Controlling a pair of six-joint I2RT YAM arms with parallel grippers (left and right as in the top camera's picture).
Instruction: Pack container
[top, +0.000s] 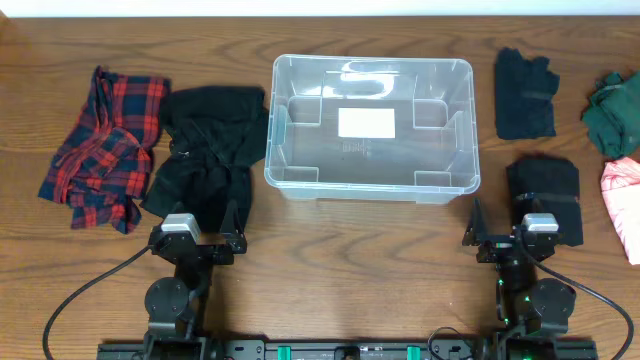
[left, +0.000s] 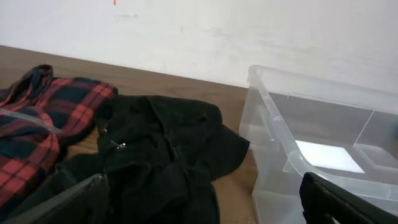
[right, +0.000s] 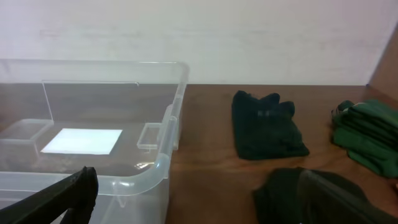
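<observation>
The clear container (top: 290, 172) stands at the table's middle, empty, with a white label on its base; it also shows in the left wrist view (left: 273, 118) and the right wrist view (right: 168, 124). A crumpled black garment (top: 210, 140) (left: 161, 143) lies left of it, next to a red plaid shirt (top: 105, 145) (left: 37, 118). My left gripper (top: 200, 240) (left: 202, 208) is open and empty at the black garment's near edge. My right gripper (top: 500, 240) (right: 199, 199) is open and empty, beside a folded black cloth (top: 545, 195) (right: 292, 193).
A dark folded cloth (top: 525, 92) (right: 267, 124) lies right of the container. A green garment (top: 615, 112) (right: 367, 134) and a pink one (top: 625, 195) lie at the right edge. A white wall stands behind the table.
</observation>
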